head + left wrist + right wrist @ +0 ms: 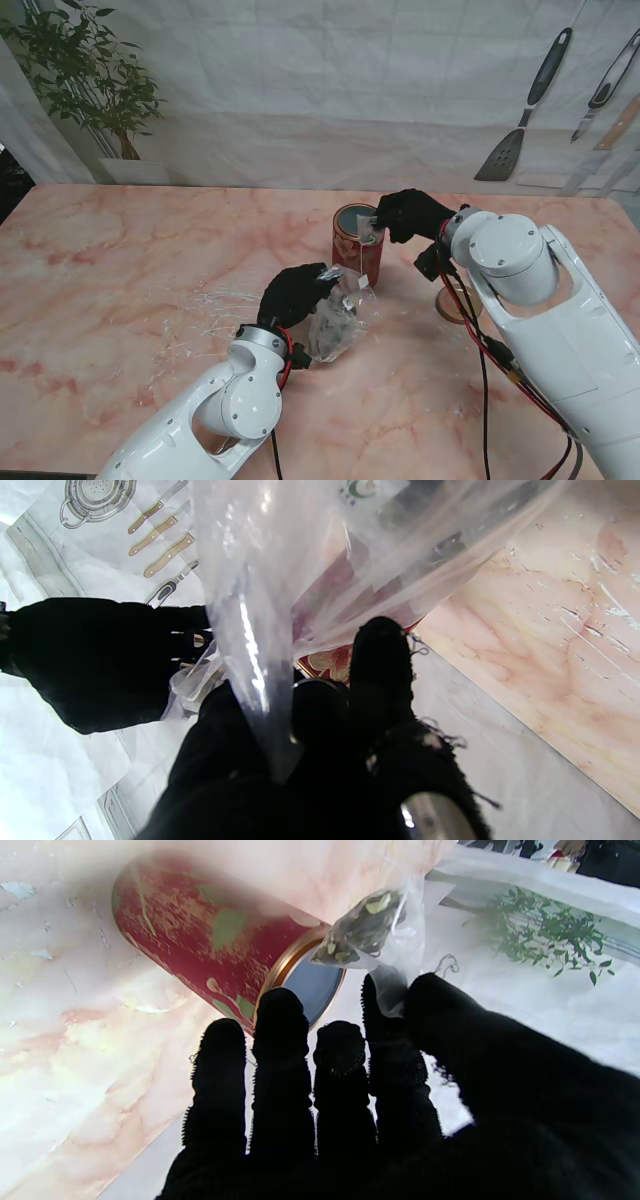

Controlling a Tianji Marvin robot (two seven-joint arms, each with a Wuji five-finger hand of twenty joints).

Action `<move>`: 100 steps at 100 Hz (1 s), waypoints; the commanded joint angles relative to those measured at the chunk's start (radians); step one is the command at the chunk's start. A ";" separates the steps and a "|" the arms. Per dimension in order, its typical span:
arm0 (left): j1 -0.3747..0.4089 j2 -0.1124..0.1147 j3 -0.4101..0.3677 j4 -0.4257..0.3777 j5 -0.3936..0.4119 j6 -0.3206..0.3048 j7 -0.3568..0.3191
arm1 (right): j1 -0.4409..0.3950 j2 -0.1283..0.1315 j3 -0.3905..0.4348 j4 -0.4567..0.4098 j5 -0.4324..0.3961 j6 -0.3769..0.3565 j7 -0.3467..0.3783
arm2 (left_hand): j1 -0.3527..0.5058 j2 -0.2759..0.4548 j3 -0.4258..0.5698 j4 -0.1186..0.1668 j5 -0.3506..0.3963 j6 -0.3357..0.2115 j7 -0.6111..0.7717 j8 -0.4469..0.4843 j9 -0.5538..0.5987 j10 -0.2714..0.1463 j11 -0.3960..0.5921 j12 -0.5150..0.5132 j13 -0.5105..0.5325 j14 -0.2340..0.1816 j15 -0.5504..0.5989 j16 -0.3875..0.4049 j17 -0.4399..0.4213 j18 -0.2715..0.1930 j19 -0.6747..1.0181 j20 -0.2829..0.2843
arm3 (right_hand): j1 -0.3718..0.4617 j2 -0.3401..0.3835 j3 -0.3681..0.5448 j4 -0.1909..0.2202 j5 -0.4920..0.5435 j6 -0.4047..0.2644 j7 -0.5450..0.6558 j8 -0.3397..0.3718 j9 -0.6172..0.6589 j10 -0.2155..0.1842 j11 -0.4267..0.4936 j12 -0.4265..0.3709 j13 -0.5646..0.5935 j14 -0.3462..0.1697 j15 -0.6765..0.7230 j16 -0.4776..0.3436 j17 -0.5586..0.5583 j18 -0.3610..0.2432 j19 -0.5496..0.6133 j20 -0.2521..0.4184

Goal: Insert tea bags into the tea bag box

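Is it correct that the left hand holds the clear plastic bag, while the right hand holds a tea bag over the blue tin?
Not quite: the tin is red, as the stand view and right wrist view show. The rest holds: the left hand grips the clear plastic bag, and the right hand pinches a tea bag over the tin's open mouth.

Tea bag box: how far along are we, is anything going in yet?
Done: the red tea bag box stands upright with its mouth open. In hand: the right hand pinches a tea bag at the box's rim, not yet released; the left hand holds up the clear plastic bag beside the box. Left: drop this tea bag in. Whether any already lie inside, I cannot tell.
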 commanded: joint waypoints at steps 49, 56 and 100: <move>-0.005 -0.001 0.000 -0.002 -0.009 0.000 -0.023 | 0.039 -0.067 0.011 0.080 0.043 0.032 -0.179 | 0.057 0.022 0.013 0.002 0.084 0.147 0.117 0.043 -0.003 -0.022 -0.088 -0.015 0.180 0.134 0.552 -0.002 -0.099 -0.082 0.313 -0.005 | 0.013 -0.019 0.056 0.030 0.034 -0.017 0.015 0.001 0.018 0.001 0.021 0.018 0.025 0.007 0.023 0.014 0.003 0.015 0.011 0.017; -0.006 -0.001 0.001 -0.001 -0.010 0.000 -0.024 | 0.042 -0.077 0.016 0.088 0.056 0.033 -0.210 | 0.057 0.021 0.013 0.002 0.085 0.148 0.117 0.043 -0.003 -0.021 -0.088 -0.015 0.180 0.134 0.552 -0.002 -0.100 -0.081 0.313 -0.005 | 0.013 -0.020 0.058 0.028 0.035 -0.017 0.014 0.001 0.018 0.001 0.021 0.019 0.025 0.007 0.023 0.014 0.003 0.018 0.012 0.018; -0.012 0.001 0.002 0.005 -0.013 -0.004 -0.033 | 0.084 -0.128 0.009 0.174 0.096 0.025 -0.356 | 0.057 0.023 0.013 0.001 0.084 0.146 0.117 0.043 -0.004 -0.022 -0.089 -0.015 0.180 0.134 0.552 -0.002 -0.100 -0.080 0.313 -0.004 | 0.020 -0.025 0.061 0.003 0.045 -0.027 0.003 -0.004 0.029 0.002 0.009 0.018 0.026 0.007 0.015 0.011 0.000 0.012 0.013 0.026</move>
